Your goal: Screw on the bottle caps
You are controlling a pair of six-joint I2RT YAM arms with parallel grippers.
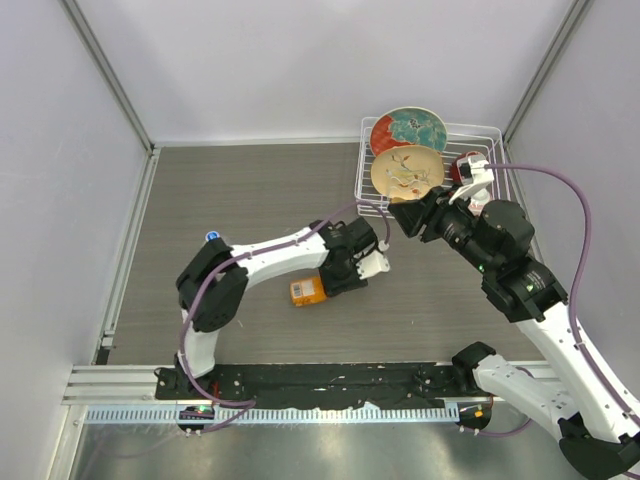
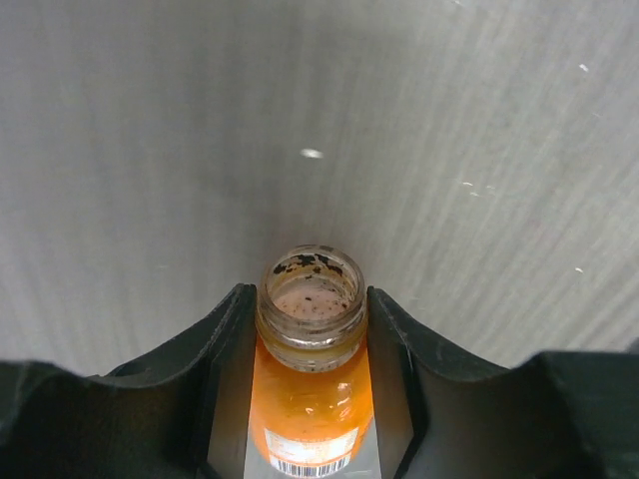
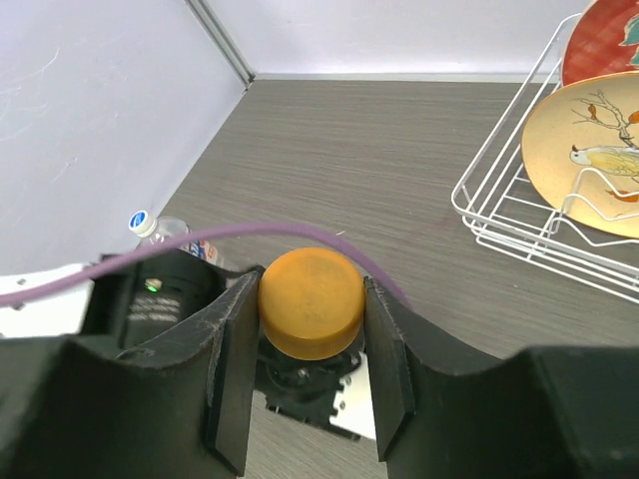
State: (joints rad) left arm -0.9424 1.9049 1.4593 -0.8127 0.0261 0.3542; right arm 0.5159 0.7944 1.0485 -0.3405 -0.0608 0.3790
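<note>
The left gripper (image 2: 312, 299) is clamped on the orange bottle (image 2: 310, 399). One jaw presses each side of its shoulder, so the open, speckled mouth juts out past the fingertips. That grip looks chosen to stop the bottle turning while leaving the threads bare for a cap. Ahead of these jaws there is only grey table (image 2: 150, 150), and nothing crowds the mouth. I cannot tell whether the bottle's base rests on anything.

The right gripper (image 3: 312, 294) is closed on the amber-orange cap (image 3: 310, 309), a jaw on either side of its rim and its smooth top toward the wrist. The open underside is hidden and presumably faces outward to meet the neck. Just beyond the jaw tips sits black hardware of the left arm (image 1: 270, 255), but cap and bottle are far apart, the cap much higher. They are not joined, and how well they line up cannot be judged.

A purple cable (image 3: 250, 232) arcs across just past the cap and could catch as the wrist twists. Off the right jaw's outer side stands the wire dish rack (image 3: 499, 215) with its bird-painted plate (image 3: 589, 150), near enough to limit a swing that way. Off the left jaw's side, well apart, stands the water bottle (image 3: 165, 232), a blue cap (image 3: 143, 221) on its neck. Straight ahead lies the most open table.
</note>
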